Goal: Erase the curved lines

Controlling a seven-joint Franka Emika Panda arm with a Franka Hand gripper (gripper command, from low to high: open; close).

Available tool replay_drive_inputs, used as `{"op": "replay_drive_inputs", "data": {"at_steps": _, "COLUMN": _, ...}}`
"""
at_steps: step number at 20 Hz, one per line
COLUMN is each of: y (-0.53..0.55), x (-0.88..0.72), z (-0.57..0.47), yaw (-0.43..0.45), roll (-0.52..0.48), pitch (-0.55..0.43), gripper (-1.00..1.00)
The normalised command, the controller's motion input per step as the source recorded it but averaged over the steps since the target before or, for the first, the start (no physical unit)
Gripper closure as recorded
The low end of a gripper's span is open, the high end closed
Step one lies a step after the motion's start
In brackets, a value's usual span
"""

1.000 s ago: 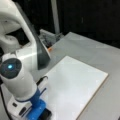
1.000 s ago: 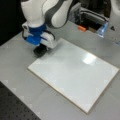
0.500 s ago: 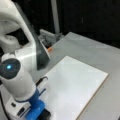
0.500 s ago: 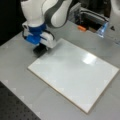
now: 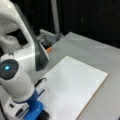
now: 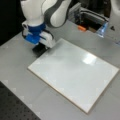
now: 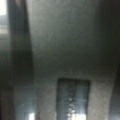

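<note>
Showing a glossy white rectangular board point(image 6: 75, 75) on a matte grey table point(image 6: 15, 67) | blue-and-white gripper point(image 6: 40, 46) at the board's 10 o'clock corner, over a black rectangular eraser block point(image 6: 38, 50) | finger spacing cannot be told | curve lines not discernible on the board.

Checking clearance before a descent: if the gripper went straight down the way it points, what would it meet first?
The gripper points down, a black block beneath it. It would probably meet the grey table beside the white rectangular board's corner; depth is unclear.
</note>
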Motion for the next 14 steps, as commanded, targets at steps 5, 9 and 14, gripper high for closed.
{"op": "replay_drive_inputs", "data": {"at_steps": 5, "y": 0.0, "x": -0.08, "z": -0.16, "yaw": -0.061, "roll": -0.008, "pitch": -0.121, "gripper": 1.0}}
{"op": "replay_drive_inputs", "data": {"at_steps": 9, "y": 0.0, "x": -0.09, "z": -0.11, "yaw": -0.068, "roll": -0.019, "pitch": -0.141, "gripper": -1.0}}
{"op": "replay_drive_inputs", "data": {"at_steps": 14, "y": 0.05, "x": -0.12, "z": -0.06, "yaw": -0.091, "roll": -0.024, "pitch": -0.131, "gripper": -1.0}}
